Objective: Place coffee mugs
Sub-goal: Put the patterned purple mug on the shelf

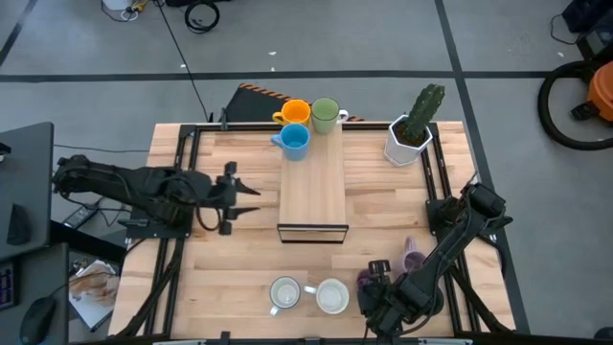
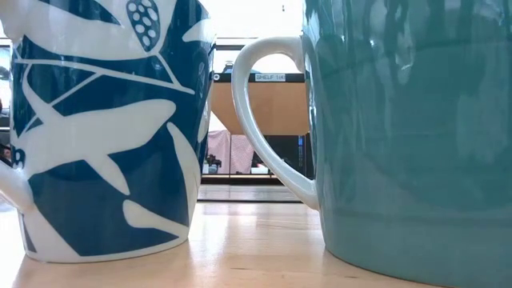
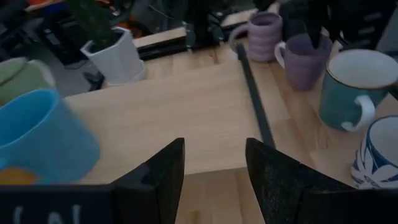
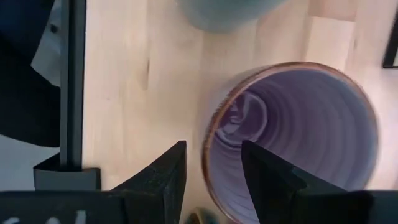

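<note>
Orange, green and blue mugs stand on the far end of a wooden riser. Two mugs with white insides, one teal and one blue-patterned, stand at the near edge. Two purple mugs stand to their right. A dark mug shows only its rim, beneath my right gripper. My right gripper is open above the nearer purple mug, one finger outside its wall and one over its inside. My left gripper is open, left of the riser.
A white faceted planter with a cactus stands at the far right, beside the riser. Black frame rails run along both sides of the table. Bare wood lies between the riser's near end and the two near mugs.
</note>
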### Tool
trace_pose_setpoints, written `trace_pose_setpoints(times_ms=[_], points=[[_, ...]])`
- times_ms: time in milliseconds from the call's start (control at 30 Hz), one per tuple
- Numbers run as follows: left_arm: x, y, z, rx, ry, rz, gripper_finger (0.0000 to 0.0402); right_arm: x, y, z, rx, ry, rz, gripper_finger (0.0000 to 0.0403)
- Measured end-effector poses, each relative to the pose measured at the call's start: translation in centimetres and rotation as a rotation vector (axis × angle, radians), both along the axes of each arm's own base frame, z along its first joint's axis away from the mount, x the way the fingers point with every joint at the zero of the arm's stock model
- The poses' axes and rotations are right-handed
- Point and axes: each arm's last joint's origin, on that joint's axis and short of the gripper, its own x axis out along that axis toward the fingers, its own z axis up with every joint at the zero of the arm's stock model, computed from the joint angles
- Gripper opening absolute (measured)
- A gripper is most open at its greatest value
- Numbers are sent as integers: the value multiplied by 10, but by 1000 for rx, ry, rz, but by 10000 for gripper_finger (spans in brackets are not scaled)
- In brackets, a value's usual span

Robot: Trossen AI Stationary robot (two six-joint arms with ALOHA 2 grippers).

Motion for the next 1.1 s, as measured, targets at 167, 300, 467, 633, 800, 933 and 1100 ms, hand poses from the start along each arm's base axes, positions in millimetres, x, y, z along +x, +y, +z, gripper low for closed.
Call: trace_pose_setpoints(times_ms=[167, 300, 467, 633, 800, 933, 1100], points=[[-15, 5, 7, -30, -70, 23, 176, 3, -2, -8, -33, 26, 16, 152], [-22, 7, 14, -61, -123, 33, 176, 8, -7, -10, -37, 39, 16, 120], [-26, 7, 18, -101, -163, 43, 176, 10, -15, -9, -50, 83, 30, 56], [-25, 7, 18, -138, -163, 57, 176, 10, -31, -7, -108, 155, 8, 22], [-25, 7, 18, -159, -165, 64, 176, 11, -50, 4, -126, 201, -19, 24], [-25, 7, 18, -163, -165, 66, 176, 8, -74, 26, -129, 226, -64, 33], [-25, 7, 19, -165, -173, 65, 176, 5, -116, 59, -155, 183, -145, 31]])
